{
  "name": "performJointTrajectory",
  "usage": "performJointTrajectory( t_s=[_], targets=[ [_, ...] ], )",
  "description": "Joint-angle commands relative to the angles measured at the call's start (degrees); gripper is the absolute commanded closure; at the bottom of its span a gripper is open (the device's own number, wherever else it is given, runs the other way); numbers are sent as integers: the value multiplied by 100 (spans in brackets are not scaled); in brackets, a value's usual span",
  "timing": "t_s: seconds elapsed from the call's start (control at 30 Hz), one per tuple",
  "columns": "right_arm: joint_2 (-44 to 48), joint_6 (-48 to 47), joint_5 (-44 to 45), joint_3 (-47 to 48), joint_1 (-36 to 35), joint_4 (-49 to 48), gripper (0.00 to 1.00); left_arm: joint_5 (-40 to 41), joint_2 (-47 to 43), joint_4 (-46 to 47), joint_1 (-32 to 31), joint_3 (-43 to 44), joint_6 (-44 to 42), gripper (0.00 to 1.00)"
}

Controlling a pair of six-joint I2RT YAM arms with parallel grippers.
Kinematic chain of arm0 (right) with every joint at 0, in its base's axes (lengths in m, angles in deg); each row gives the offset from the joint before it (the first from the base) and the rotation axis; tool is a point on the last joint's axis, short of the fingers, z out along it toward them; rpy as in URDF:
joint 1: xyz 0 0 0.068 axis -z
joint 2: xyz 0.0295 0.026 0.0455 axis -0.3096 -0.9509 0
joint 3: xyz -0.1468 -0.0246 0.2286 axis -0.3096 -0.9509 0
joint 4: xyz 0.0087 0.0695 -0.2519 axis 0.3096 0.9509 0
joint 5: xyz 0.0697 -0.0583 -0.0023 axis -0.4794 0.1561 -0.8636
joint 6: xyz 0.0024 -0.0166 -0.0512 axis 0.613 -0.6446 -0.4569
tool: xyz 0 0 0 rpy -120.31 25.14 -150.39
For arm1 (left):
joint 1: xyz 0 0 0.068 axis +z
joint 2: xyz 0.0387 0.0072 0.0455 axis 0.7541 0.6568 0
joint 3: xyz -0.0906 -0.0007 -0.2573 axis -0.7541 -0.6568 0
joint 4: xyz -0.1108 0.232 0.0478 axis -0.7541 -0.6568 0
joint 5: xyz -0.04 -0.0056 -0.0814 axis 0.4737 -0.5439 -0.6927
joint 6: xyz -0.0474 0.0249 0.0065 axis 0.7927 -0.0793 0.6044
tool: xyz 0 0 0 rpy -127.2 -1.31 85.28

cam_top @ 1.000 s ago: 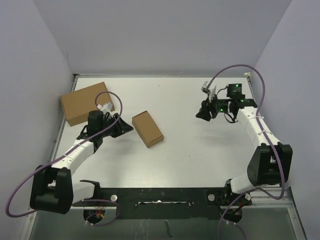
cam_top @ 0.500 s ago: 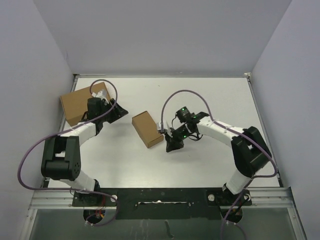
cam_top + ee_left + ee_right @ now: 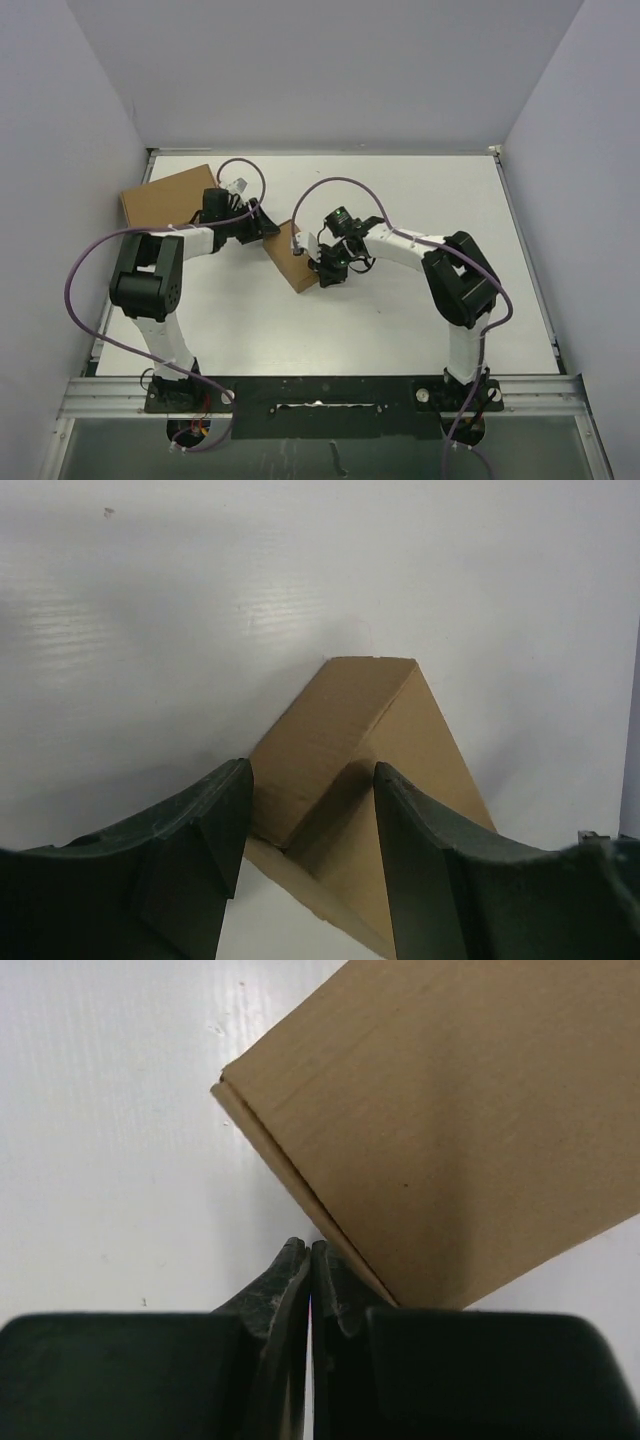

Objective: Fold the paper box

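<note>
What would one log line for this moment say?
paper box: closed, lying flat | left gripper: open, box corner between fingers | right gripper: shut, tips against box's lower edge

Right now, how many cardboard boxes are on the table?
2. The small paper box lies mid-table between the left claw and the right claw; the larger plain box sits at the far left, partly behind the left arm. No others visible.
</note>
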Motion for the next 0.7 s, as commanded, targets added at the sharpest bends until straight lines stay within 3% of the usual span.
performJointTrajectory(
  t_s=[0.0,0.3,0.47,0.67],
  targets=[
    [-96,378,141,413,390,-87,100,-262,-108,62,-147,-126,-289,50],
    [469,-85,-371,205,1739,608,100,83,-633,257,-1139,-884,27,49],
    [468,-636,-340,199,2061,1217,99,462,-276,517,-1761,-720,438,49],
    [629,-770,-417,156,2537,1452,98,538,-118,392,-1867,-427,508,49]
  ],
)
